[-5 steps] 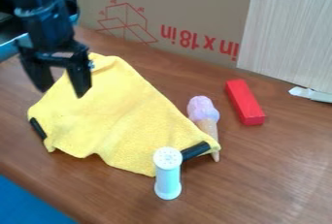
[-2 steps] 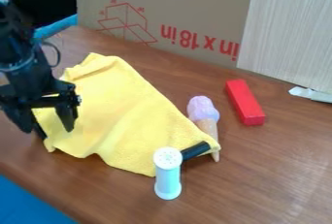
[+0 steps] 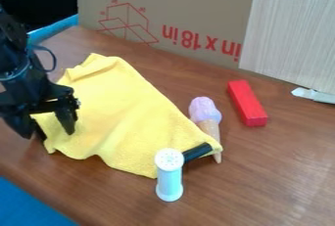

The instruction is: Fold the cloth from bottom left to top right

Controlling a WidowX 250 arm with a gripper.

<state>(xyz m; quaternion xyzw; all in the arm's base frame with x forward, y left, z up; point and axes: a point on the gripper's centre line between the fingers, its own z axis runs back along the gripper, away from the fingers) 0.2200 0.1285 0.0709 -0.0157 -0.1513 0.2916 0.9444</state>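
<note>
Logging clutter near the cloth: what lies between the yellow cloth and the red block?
In the camera view, a toy ice cream cone lies between the yellow cloth and the red block, partly hidden by the cloth's corner.

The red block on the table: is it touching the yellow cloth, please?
No, the red block lies off to the right of the yellow cloth, with brown tabletop between them.

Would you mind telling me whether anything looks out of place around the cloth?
The yellow cloth lies creased and askew; its right corner overlaps the ice cream cone, and a black cylinder oddly pokes out at its edge.
</note>
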